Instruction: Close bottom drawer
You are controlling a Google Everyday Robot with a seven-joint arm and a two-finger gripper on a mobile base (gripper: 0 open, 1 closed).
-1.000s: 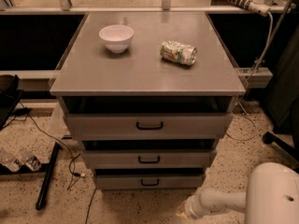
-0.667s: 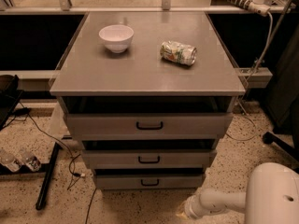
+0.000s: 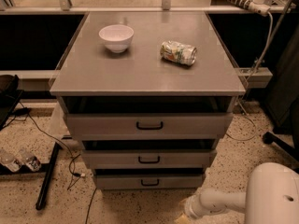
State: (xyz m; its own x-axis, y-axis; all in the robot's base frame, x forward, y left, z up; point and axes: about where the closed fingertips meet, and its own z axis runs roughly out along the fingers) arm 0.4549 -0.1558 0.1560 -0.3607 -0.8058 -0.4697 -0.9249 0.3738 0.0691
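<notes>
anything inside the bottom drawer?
Only a dark gap shows behind the bottom drawer front; contents hidden by the middle drawer above. Pincer sits low, in front of its right end.

Dim warm overhead light sheens the cabinet top (image 3: pixel 140 76); the jaws at bottom edge seem shadowed.

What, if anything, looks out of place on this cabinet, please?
A can lies on its side beside the bowl on the cabinet top. All three drawers stand ajar. The gripper is low, in front of the bottom drawer's right end.
</notes>
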